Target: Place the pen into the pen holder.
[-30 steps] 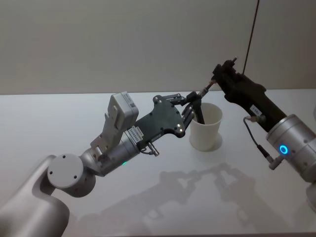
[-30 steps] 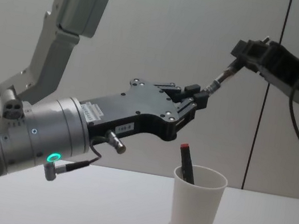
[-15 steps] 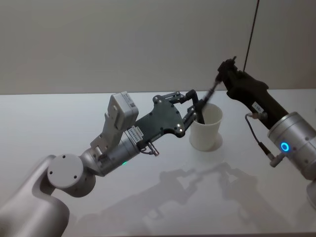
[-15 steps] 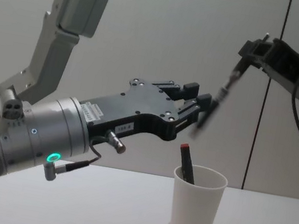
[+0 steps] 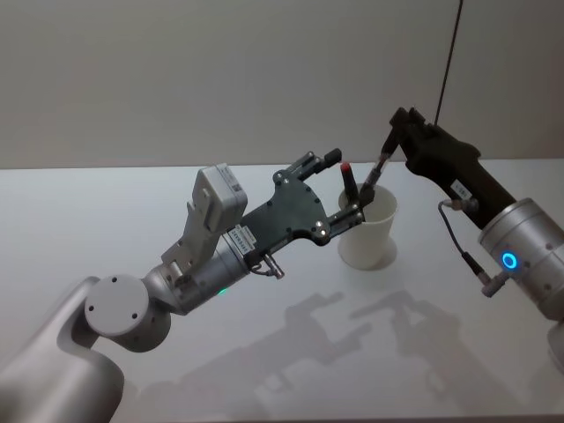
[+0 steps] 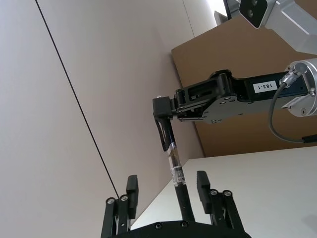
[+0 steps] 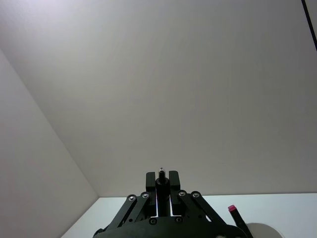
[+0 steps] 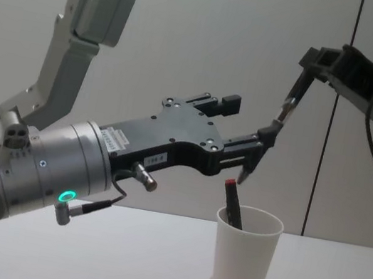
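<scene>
Since the earlier frames, the left gripper (image 8: 245, 132) had spread its fingers apart and let go of the pen (image 8: 267, 143), which the right gripper (image 5: 398, 132) now pinched alone by its upper end. The pen hung steeply, nearly upright, its long axis tilted so the tip pointed down toward the mouth of the pen holder (image 8: 245, 258) and the held end leaned toward the right arm. Its tip hovered just above the rim, not yet inside. A second pen with a red cap (image 8: 234, 203) already stood slanted in the cup, which sat toward the far right part of the surface (image 5: 132, 220). By my reading, the handover was done and insertion was in hand; the next move would call for lowering the tip past the rim, clear of the red-capped pen, before releasing.
</scene>
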### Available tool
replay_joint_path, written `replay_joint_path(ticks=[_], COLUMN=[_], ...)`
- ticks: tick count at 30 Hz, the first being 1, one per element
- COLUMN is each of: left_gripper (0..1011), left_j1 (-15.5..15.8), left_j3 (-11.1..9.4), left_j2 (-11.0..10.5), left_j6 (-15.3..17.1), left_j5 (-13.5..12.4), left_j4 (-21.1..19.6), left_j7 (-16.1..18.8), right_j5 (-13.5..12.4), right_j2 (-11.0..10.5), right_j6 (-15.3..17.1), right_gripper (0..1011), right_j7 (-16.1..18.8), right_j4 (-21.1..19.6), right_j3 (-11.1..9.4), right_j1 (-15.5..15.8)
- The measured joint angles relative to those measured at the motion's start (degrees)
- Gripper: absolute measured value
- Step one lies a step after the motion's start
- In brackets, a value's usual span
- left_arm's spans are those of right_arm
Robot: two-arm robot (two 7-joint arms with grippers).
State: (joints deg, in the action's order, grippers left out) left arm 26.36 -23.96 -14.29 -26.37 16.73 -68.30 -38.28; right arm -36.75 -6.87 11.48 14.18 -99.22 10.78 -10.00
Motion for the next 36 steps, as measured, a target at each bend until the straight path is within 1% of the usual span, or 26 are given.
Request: replay_joint_path(ticks=[1, 3, 4, 5, 8, 11, 18, 22, 25, 26, 27, 30, 31, 32, 33, 35, 36], left_gripper=[741, 796, 849, 849, 948, 1004, 1004, 1004, 1004, 1004, 1004, 1004, 1004, 1004, 1004, 1004, 1004], left_j1=[0.00, 0.00, 0.00, 0.00, 0.00, 0.00, 0.00, 0.00, 0.00, 0.00, 0.00, 0.00, 0.00, 0.00, 0.00, 0.00, 0.00], left_j3=[0.00, 0.00, 0.00, 0.00, 0.00, 0.00, 0.00, 0.00, 0.00, 0.00, 0.00, 0.00, 0.00, 0.00, 0.00, 0.00, 0.00], left_j2=[0.00, 0.00, 0.00, 0.00, 0.00, 0.00, 0.00, 0.00, 0.00, 0.00, 0.00, 0.00, 0.00, 0.00, 0.00, 0.00, 0.00], left_j6=[0.00, 0.00, 0.00, 0.00, 0.00, 0.00, 0.00, 0.00, 0.00, 0.00, 0.00, 0.00, 0.00, 0.00, 0.00, 0.00, 0.00], left_j5=[0.00, 0.00, 0.00, 0.00, 0.00, 0.00, 0.00, 0.00, 0.00, 0.00, 0.00, 0.00, 0.00, 0.00, 0.00, 0.00, 0.00], left_j4=[0.00, 0.00, 0.00, 0.00, 0.00, 0.00, 0.00, 0.00, 0.00, 0.00, 0.00, 0.00, 0.00, 0.00, 0.00, 0.00, 0.00], left_j7=[0.00, 0.00, 0.00, 0.00, 0.00, 0.00, 0.00, 0.00, 0.00, 0.00, 0.00, 0.00, 0.00, 0.00, 0.00, 0.00, 0.00], right_j5=[-0.03, -0.07, -0.07, -0.07, -0.01, 0.39, 2.37, 4.10, 5.93, 5.93, 6.96, 8.69, 9.59, 9.59, 10.33, 10.98, 11.65], right_j2=[-0.02, -0.07, -0.09, -0.11, -0.18, -0.24, -0.36, -0.38, -0.33, -0.33, -0.29, -0.11, 0.00, 0.00, 0.17, 0.28, 0.47], right_j6=[-0.04, -0.16, -0.22, -0.30, -0.72, -1.47, -4.06, -5.95, -7.81, -7.81, -8.80, -10.45, -11.46, -11.46, -12.35, -13.20, -14.14], right_gripper=[154, 153, 153, 153, 154, 153, 154, 153, 154, 153, 154, 154, 154, 154, 154, 153, 153], right_j7=[-0.02, -0.07, -0.10, -0.14, -0.32, -0.68, -1.98, -3.08, -4.19, -4.19, -4.67, -5.40, -5.65, -5.65, -5.78, -5.87, -5.91], right_j4=[-0.01, -0.04, -0.04, -0.05, -0.06, -0.06, 0.56, 1.66, 3.19, 3.19, 4.05, 5.98, 7.14, 7.14, 8.44, 9.47, 10.84], right_j3=[0.01, 0.04, 0.05, 0.06, 0.09, 0.11, 0.12, 0.01, -0.08, -0.08, -0.12, -0.18, -0.20, -0.20, -0.20, -0.20, -0.19], right_j1=[0.00, 0.00, 0.00, 0.00, 0.01, 0.06, 0.05, -0.30, -0.89, -0.89, -1.23, -1.99, -2.42, -2.42, -2.93, -3.33, -3.86])
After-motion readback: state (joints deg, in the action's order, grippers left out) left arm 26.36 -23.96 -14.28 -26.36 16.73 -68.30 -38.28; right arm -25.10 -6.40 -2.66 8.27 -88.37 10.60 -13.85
